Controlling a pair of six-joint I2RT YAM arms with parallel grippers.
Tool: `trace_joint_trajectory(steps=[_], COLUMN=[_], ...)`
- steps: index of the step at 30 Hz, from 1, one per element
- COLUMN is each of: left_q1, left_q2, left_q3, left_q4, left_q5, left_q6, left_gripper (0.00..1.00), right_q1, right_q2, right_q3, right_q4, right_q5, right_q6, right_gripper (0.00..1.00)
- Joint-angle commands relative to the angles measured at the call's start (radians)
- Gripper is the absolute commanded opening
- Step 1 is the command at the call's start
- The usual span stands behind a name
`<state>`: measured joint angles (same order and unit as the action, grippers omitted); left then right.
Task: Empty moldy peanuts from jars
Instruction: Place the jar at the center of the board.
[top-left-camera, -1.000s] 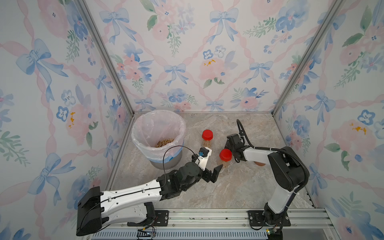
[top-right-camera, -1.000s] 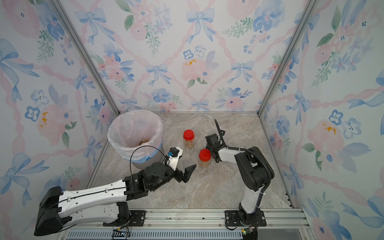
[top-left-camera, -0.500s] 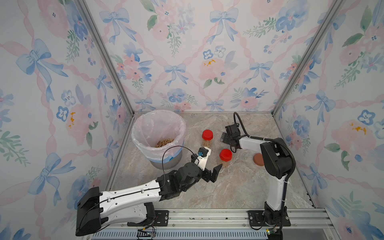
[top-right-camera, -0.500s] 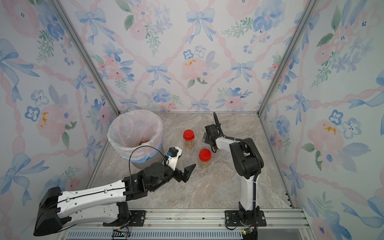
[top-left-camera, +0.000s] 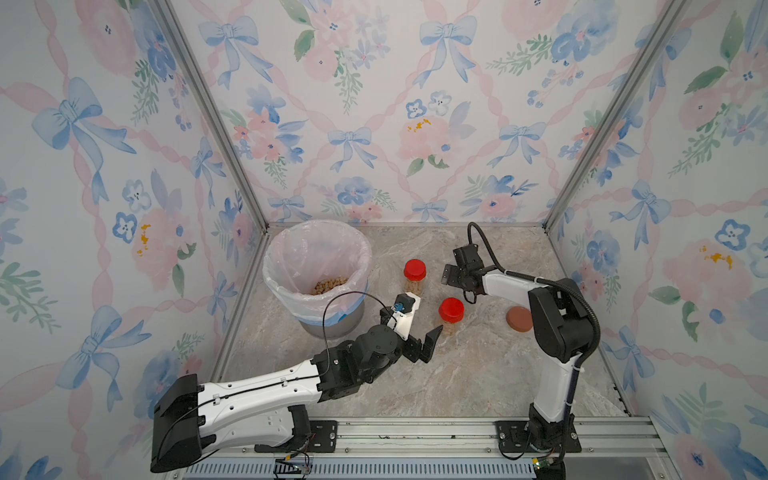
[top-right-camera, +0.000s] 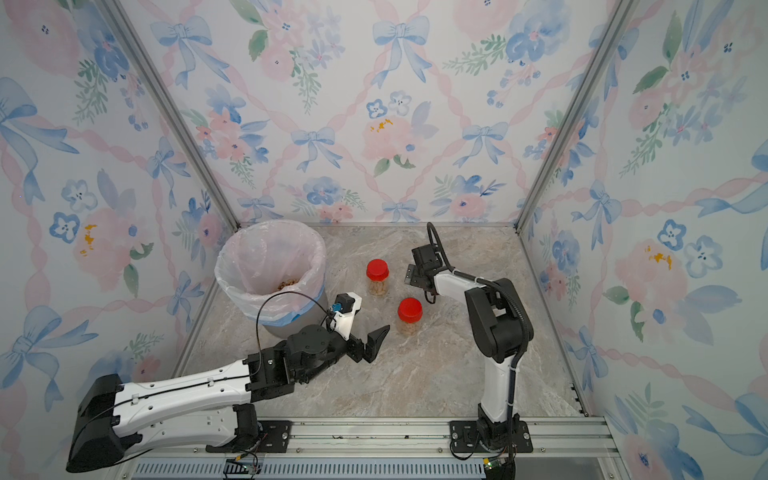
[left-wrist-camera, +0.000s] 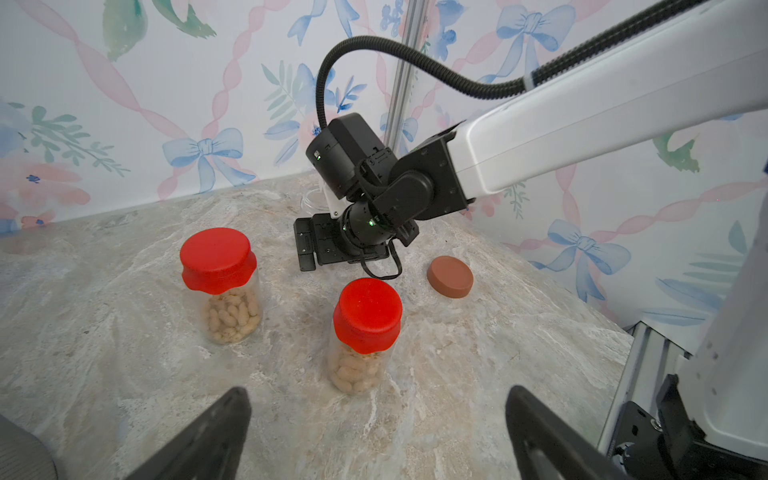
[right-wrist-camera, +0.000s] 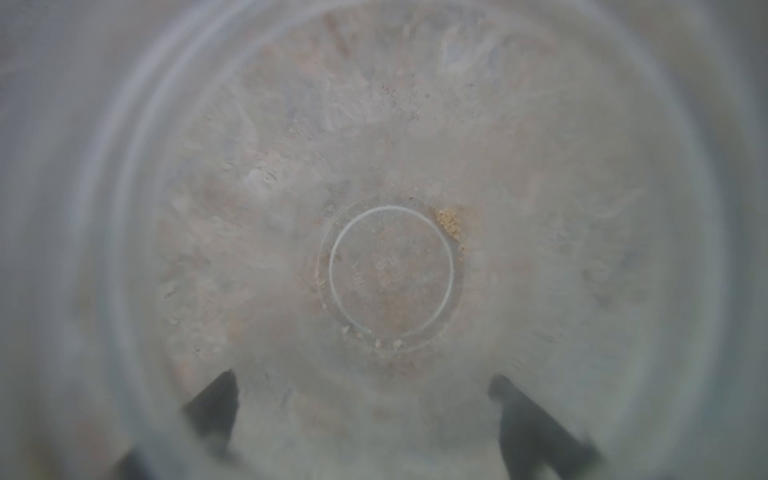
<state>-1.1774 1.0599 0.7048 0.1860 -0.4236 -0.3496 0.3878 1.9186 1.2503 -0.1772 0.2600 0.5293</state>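
Note:
Two slim jars with red lids hold moldy peanuts: the back one (top-left-camera: 414, 274) (left-wrist-camera: 220, 286) and the front one (top-left-camera: 451, 313) (left-wrist-camera: 365, 332), both upright on the marble floor. My left gripper (top-left-camera: 419, 332) (left-wrist-camera: 378, 395) hovers open and empty just short of the front jar. Pointing down behind the jars, my right gripper (top-left-camera: 459, 274) (right-wrist-camera: 361, 384) has its fingers on either side of the wide clear jar (right-wrist-camera: 390, 270), which is lidless and holds only crumbs. A sliver of that jar (left-wrist-camera: 309, 201) shows behind the gripper. Its brown lid (top-left-camera: 519, 319) (left-wrist-camera: 450, 276) lies flat to the right.
A grey bin with a pinkish liner (top-left-camera: 286, 249) (top-right-camera: 237, 257) stands at the back left, with a heap of peanuts (top-left-camera: 330, 285) at its bottom. Floral walls close in three sides. The right arm's elbow (top-left-camera: 561, 324) rises beside the brown lid.
My right arm has swung its gripper from beside the front red jar toward the back, uncovering the brown lid. The left arm has stayed put.

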Motion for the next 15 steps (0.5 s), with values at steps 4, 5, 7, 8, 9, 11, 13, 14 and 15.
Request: trace_joint_trajectory(steps=[4,5,7,8,9,11,13,14,15], left_q1=[-0.004,-0.004,-0.003,-0.002,-0.002,0.005,0.015,0.017,0.022], left_q2=[0.033,0.036,0.046,0.054,0.058,0.07,0.082,0.087,0.09], left_q3=[0.02,0.023,0.03,0.035,0.04,0.049,0.055,0.056,0.057], left_q4=[0.001,0.001,0.001,0.0,-0.001,-0.002,-0.003,-0.005,-0.005], left_q5=[-0.027,-0.033,-0.041,-0.043,-0.044,-0.039,-0.036,-0.04,-0.045], left_q6=[0.037,0.042,0.052,0.056,0.059,0.065,0.064,0.067,0.07], left_gripper=[0.98,0.98,0.98,0.98,0.98,0.98,0.98,0.98,0.98], right_q1=[0.017,0.017,0.02,0.02,0.022,0.029,0.045,0.055,0.068], right_q2=[-0.164,-0.181,-0.21,-0.223,-0.239,-0.286,-0.337,-0.359,-0.386], right_q3=[-0.06,-0.071,-0.092,-0.104,-0.115,-0.153,-0.19,-0.201,-0.211], right_q4=[-0.081,-0.088,-0.092,-0.096,-0.103,-0.096,-0.093,-0.1,-0.114], right_q5=[0.007,0.007,0.013,0.012,0.012,0.013,0.013,0.025,0.03], right_q6=[-0.018,-0.016,-0.016,-0.016,-0.017,-0.007,-0.004,-0.002,-0.001], right_gripper=[0.98,0.97,0.98,0.98,0.98,0.97,0.98,0.98,0.97])
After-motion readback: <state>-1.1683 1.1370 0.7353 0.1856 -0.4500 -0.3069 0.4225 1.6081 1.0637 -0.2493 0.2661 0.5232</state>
